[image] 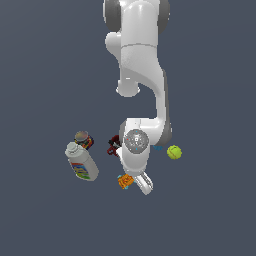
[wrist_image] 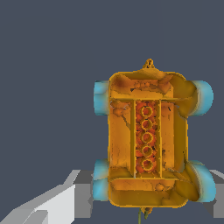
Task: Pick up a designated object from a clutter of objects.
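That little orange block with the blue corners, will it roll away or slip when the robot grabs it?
Probably not roll on its own: the orange block looks flat and boxy, though its light-blue corner bits resemble wheels, so a sideways push might make it scoot. Its ribbed, bumpy surface should give the jaws some purchase. It looks rigid and likely light, being smaller than the white bottle.

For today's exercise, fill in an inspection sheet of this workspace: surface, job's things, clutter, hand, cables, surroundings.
Surface: plain dark grey floor, no markings.
Job's things: orange block with light-blue corner bits, lying flat; it fills the wrist view.
Clutter: white bottle lying down, round tin beside its cap, dark red mug partly behind the arm, yellow-green ball apart on the exterior view's right.
Hand: hand low with the block between its fingers; whether it is open or shut cannot be told.
Cables: nothing seen.
Surroundings: nothing seen.
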Robot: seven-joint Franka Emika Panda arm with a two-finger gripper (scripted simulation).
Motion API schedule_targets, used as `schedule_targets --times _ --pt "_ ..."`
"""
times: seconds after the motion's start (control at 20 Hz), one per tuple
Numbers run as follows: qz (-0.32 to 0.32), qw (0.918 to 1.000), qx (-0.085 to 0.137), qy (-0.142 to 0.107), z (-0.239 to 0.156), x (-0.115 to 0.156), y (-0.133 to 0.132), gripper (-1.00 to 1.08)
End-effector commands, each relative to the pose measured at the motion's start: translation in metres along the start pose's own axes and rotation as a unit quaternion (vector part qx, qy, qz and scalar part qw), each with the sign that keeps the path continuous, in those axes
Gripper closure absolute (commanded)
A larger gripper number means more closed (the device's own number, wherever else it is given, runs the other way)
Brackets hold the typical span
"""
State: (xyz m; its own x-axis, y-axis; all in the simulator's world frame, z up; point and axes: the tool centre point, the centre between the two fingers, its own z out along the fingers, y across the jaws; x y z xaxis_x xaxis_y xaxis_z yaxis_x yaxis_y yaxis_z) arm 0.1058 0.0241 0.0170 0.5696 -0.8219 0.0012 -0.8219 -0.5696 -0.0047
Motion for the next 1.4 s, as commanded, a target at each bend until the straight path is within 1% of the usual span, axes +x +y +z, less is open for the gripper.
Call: schedule_targets --times 0.0,0.35,0.7,1.0,1.35 --pt "0.001 1.0 -0.002 -0.001 0.003 0.001 0.003 1.08" --pt "0.0 1.0 0.001 0.0 -0.001 0.0 0.0 1.08" --pt "0.0 1.0 0.001 0.0 -0.017 0.003 0.01 1.08" --pt "0.0 1.0 0.0 0.0 -0.048 0.008 0.029 1.08" --pt "0.0 1.0 0.0 -0.001 -0.104 0.017 0.064 1.08"
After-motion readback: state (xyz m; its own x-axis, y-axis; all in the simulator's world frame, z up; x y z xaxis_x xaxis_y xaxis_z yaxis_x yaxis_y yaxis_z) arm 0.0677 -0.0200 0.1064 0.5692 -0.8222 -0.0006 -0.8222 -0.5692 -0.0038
